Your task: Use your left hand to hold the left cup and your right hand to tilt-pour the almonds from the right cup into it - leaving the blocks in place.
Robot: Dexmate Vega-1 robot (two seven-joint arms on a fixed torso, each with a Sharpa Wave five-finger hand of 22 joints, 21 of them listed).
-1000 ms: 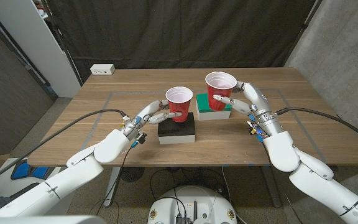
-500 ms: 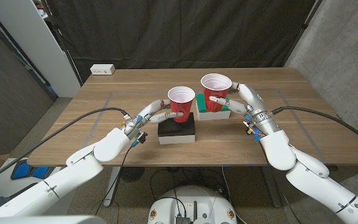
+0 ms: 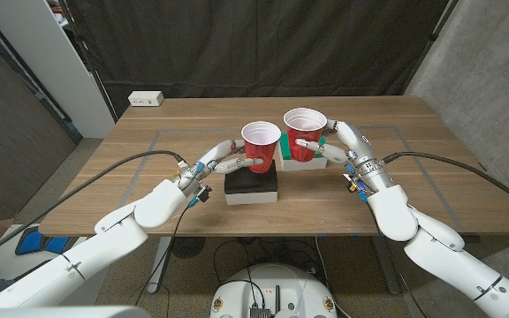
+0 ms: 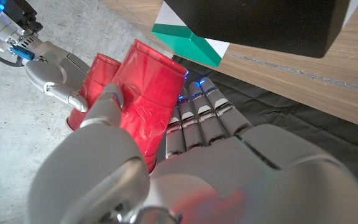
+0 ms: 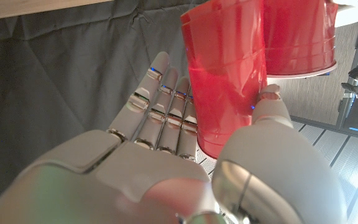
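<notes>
Almonds stay out of sight: I cannot see into either cup from the head view, only pale inner walls. My left robot hand (image 3: 222,162) wraps its fingers around the left cup (image 3: 260,147), which is held above the black block (image 3: 252,185). My right robot hand (image 3: 336,144) grips the right cup (image 3: 302,135), held over the green-and-white block (image 3: 313,160) just beside the left cup; whether its base touches the block is hidden. No writing is readable on the cups or blocks. Pale tape lines mark the wooden tabletop (image 3: 131,190), a white box (image 3: 147,99) sits at its far left edge, and dark curtain hangs behind.
</notes>
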